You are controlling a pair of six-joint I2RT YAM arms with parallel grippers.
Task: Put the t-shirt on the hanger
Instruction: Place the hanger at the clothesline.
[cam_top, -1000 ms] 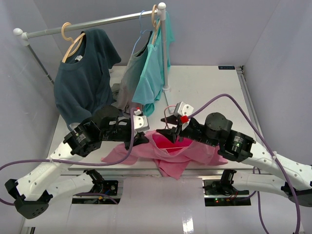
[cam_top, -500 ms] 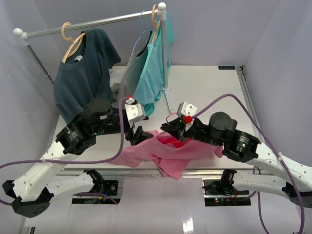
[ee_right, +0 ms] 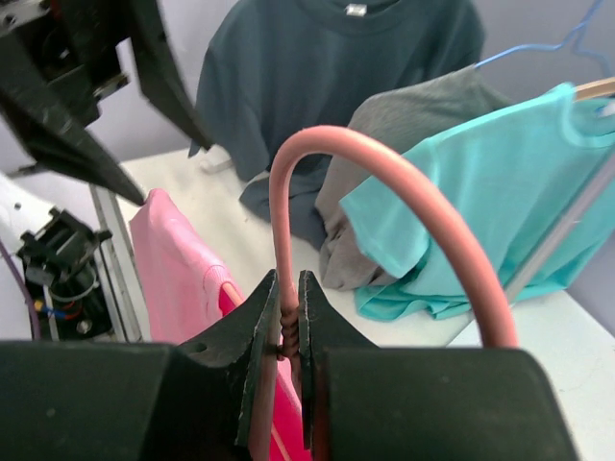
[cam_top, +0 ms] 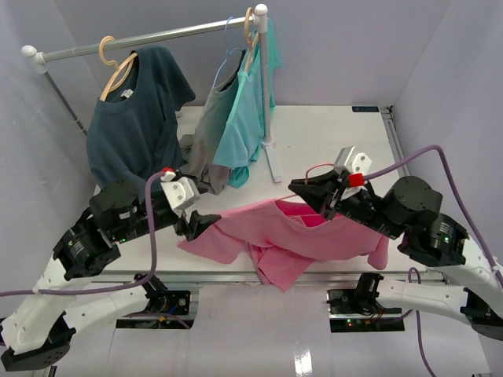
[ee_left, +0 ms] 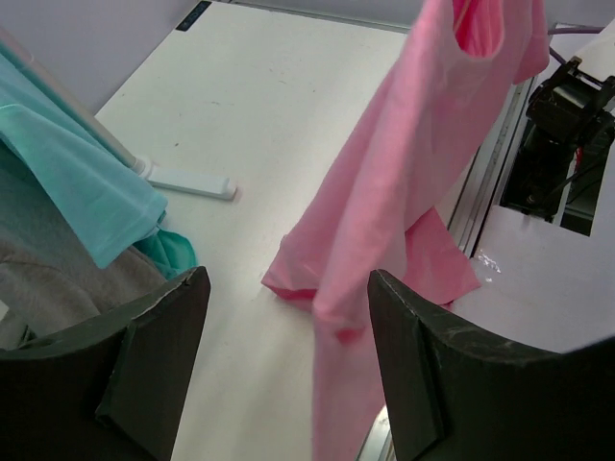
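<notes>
Your right hand pinches the hanger just below its hook; the t-shirt hangs from it, trailing onto the tabletop. Your left hand is open and empty, so any tilt could slide the shirt off.

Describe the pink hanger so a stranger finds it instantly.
From the clothes rail at the back, come forward to the right gripper. The hanger is the thin pink wire pinched there below its hook, t-shirt hanging beneath; the rail carries tan wooden hangers and a blue hanger.
</notes>
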